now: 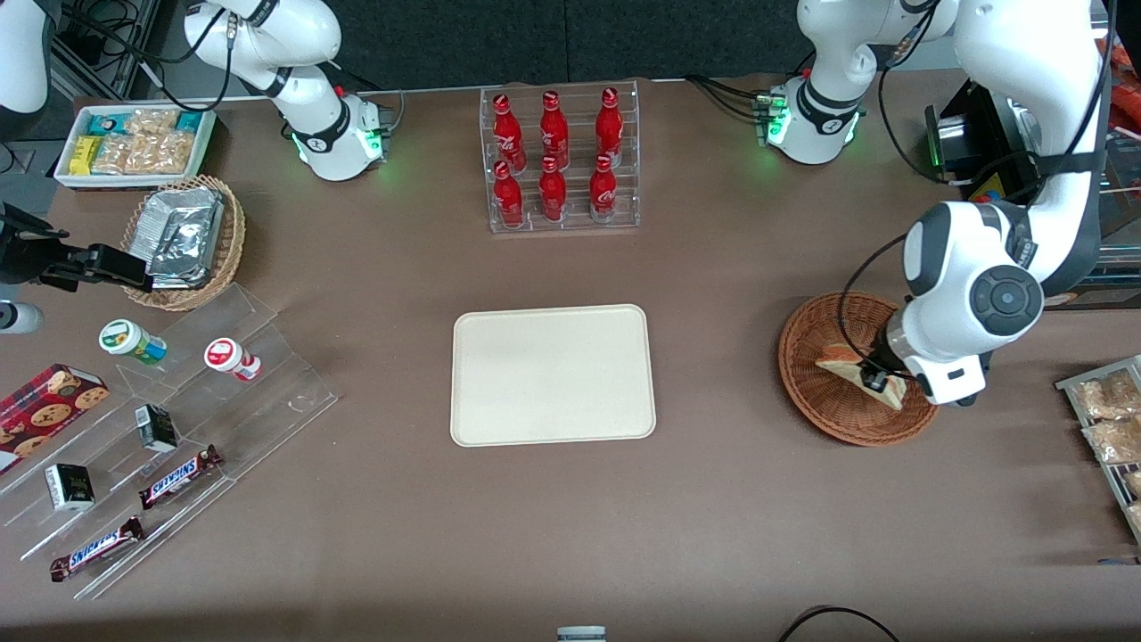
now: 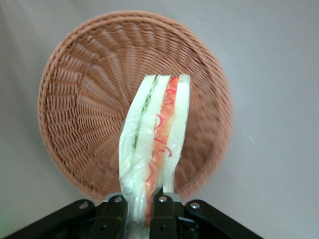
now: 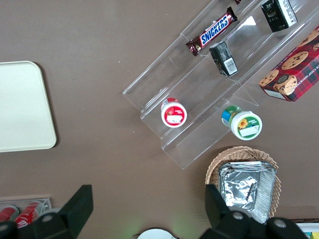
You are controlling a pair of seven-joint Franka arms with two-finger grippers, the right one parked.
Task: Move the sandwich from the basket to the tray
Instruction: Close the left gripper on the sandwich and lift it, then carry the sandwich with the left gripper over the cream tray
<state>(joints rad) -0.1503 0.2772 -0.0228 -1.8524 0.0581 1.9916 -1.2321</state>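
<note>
One small triangular wedge of pale white bread with red-orange and green filling, the sandwich (image 1: 857, 367), is what matters in the front view. It's pinched in the left arm's hand (image 1: 875, 382), which hangs over the round reddish-brown woven wicker basket (image 1: 824, 403) toward the working arm's end of the brown counter (image 1: 570, 535). The sandwich looks tilted and sits above the basket's bowl; I can't tell from this angle whether it's touching the weave. The flat cream-coloured rectangular tray (image 1: 553, 374) with rounded corners lies mid-counter, well apart from the basket, nothing on it. Farther from the camera than the tray stands a clear acrylic rack of red bottles (image 1: 560, 160).

Left wrist view: the hand (image 2: 141, 211) has its two black fingers (image 2: 163, 211) pressed onto the narrow end of the sandwich (image 2: 154, 144), so you look straight along the cut edge, with its white bread layers, a red-orange strip and a thin green line. The basket (image 2: 79, 119) fills the background below it, and the sandwich appears lifted clear of the weave here.

Right wrist view: only one end of the tray (image 3: 22, 107) shows, plus a lighter tan wicker basket holding silver foil packs (image 3: 246, 186).
</note>
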